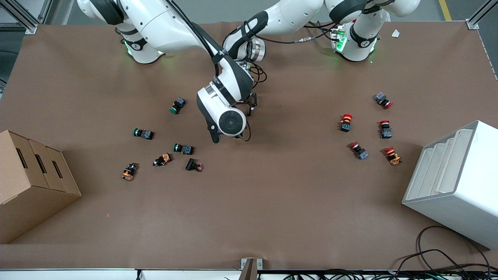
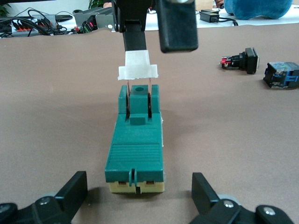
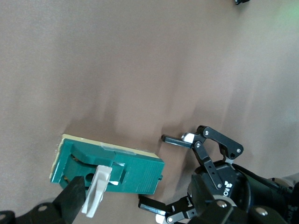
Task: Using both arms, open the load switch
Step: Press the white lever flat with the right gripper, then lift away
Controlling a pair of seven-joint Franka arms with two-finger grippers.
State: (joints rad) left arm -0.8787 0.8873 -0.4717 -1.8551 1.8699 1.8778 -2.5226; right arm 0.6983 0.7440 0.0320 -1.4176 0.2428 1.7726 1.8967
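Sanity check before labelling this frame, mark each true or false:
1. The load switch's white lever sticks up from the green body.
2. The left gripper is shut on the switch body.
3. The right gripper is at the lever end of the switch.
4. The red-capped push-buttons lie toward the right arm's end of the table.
1. True. The white lever stands up out of the load switch.
2. False. The left gripper is open, one finger on either side of the switch's end away from the lever, with a gap on each side.
3. True. The right gripper is right at the lever.
4. False. The red-capped push-buttons lie toward the left arm's end, near the white bin.
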